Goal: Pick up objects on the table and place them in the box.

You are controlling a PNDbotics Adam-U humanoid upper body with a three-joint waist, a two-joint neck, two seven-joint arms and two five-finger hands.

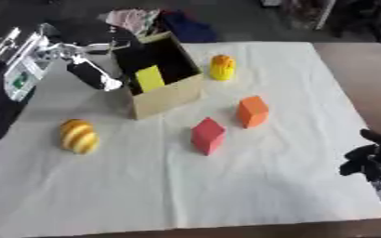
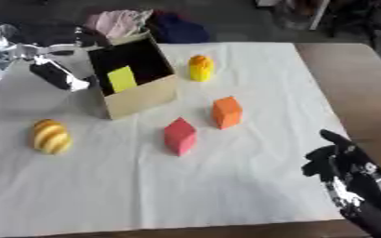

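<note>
Box (image 1: pixel 165 95) sits open at my table's (image 1: pixel 226 195) far left, yellow block (image 1: pixel 150 78) inside; my left hand (image 1: pixel 95 76) hovers beside it, grip unclear; right hand (image 2: pixel 344 169) rests relaxed, holding nothing.

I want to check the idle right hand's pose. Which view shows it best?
The right eye view: the right hand shows with fingers and forearm, near the lower right corner. The left eye view crops it at the right edge.
</note>
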